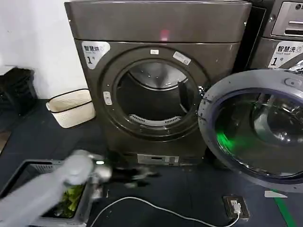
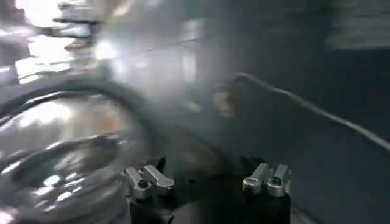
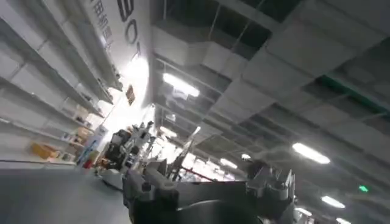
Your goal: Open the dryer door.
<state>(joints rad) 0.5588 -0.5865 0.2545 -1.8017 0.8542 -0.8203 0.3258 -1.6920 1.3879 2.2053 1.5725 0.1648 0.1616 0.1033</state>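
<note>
One door: the dryer door [image 1: 253, 127] hangs swung wide to the right of the drum opening [image 1: 154, 97]; I judge the opening essentially done.
Dryer: one dark front-loader [image 1: 156, 80], marked 1, centred ahead of me; a second machine [image 1: 284, 35] stands just beside it on the right.
Left gripper: mine [image 2: 207, 182], low over the dark floor [image 1: 189, 189] in front of the dryer, well apart from the door; its fingers [image 2: 143, 179] stand spread and hold nothing.
Right gripper: mine [image 3: 210, 192], pointed up toward the ceiling [image 3: 274, 73], parked; fingers parted, nothing between them.
Step in hand: I judge it a retreat; done well, my left arm [image 1: 42, 189] draws back low and clears the cable [image 1: 151, 205].
Count, baskets: two, one pale [image 1: 71, 108] by the wall, one grey crate [image 1: 33, 170] under my left arm.
Count, cables: one.
</note>
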